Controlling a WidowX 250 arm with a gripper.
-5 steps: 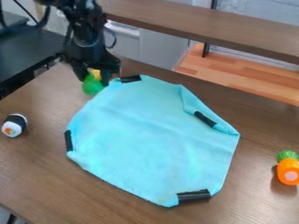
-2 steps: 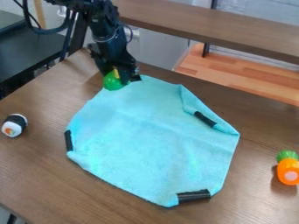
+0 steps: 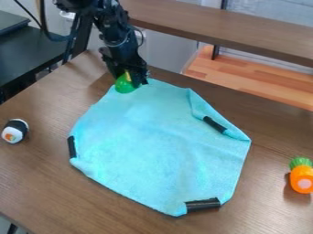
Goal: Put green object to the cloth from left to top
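The black gripper (image 3: 129, 81) hangs at the upper left of the view, over the top corner of the light blue cloth (image 3: 156, 137). It is shut on the round green object (image 3: 124, 86), which has a bit of yellow on its upper side. The green object sits low between the fingers, at the cloth's top edge; whether it touches the cloth I cannot tell. Black clips or strips hold the cloth at its corners, and its upper right side is folded over.
A sushi-like toy (image 3: 14, 131) lies on the brown table (image 3: 36, 173) at the left. An orange carrot toy with a green top (image 3: 301, 176) is at the right edge. Behind the table runs a brown shelf (image 3: 220, 27).
The gripper has moved right and a little down with the green object, from the table beside the cloth's upper left to the cloth's top edge.
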